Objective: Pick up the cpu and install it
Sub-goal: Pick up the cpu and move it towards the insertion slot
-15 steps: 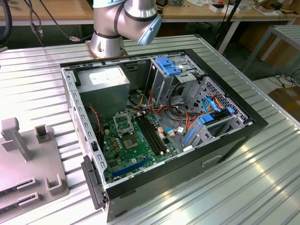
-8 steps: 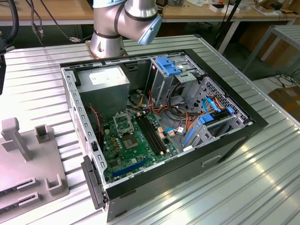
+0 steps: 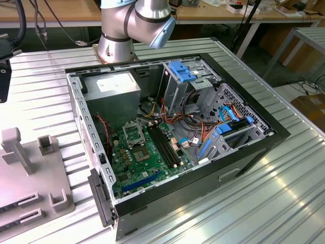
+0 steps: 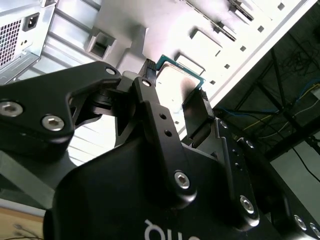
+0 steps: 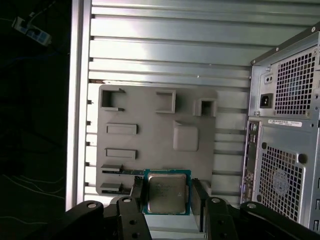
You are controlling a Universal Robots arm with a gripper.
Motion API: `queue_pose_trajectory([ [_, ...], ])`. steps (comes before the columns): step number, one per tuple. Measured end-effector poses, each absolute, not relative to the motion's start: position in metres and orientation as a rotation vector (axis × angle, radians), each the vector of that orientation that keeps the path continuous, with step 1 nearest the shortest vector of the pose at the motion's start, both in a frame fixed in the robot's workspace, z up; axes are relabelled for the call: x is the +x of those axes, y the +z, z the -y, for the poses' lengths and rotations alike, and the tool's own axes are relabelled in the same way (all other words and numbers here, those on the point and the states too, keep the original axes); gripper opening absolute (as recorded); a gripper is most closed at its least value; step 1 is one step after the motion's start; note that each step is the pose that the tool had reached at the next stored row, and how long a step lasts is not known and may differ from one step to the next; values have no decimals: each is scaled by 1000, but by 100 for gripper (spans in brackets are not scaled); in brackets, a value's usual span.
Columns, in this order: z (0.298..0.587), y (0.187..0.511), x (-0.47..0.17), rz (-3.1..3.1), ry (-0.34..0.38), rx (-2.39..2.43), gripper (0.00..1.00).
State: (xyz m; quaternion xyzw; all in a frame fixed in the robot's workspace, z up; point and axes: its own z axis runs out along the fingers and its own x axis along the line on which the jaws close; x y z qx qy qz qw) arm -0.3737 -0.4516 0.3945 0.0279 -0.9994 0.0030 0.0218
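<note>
Because the cpu [image 5: 166, 192], a small thin square chip with a pale silvery-tan lid and a green rim, offers only its narrow edges for purchase, the black two-fingered gripper [image 5: 167, 196] takes it by two opposite sides. In both wrist views the fingers [image 5: 136, 197] stand narrow, one against each edge, with the flat face bare between them. The chip hangs level above the pale grey moulded fixture plate [image 5: 150, 125]. Its size against the plate's pockets suggests that it is clear of the plate rather than resting on it, though the gap itself cannot be seen.

The plate lies on the ribbed aluminium table [image 5: 165, 45], beside the black open-sided computer case [image 3: 254, 147], at the exterior view's left of it. The destination, judged from the task, is the black-and-metal square socket frame [image 3: 133, 134] on the green motherboard [image 3: 137, 165]. It sits well apart from the plate and sunk below the case's rim.

Room for moving: the table's long edge [image 5: 79, 125] runs near one side of the plate. The case's perforated rear panel [image 5: 285, 150] rises near the other, with a strip of bare slats between. Around the socket, the grey power-supply box [image 3: 114, 89] and the black memory slots [image 3: 165, 145] stand close, so open room there is judged to be mainly from above.
</note>
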Motion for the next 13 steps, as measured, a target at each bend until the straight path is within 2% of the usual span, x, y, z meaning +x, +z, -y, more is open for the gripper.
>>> queue_pose_trajectory([
  [13,452,394,-359,3097,9,87,47],
])
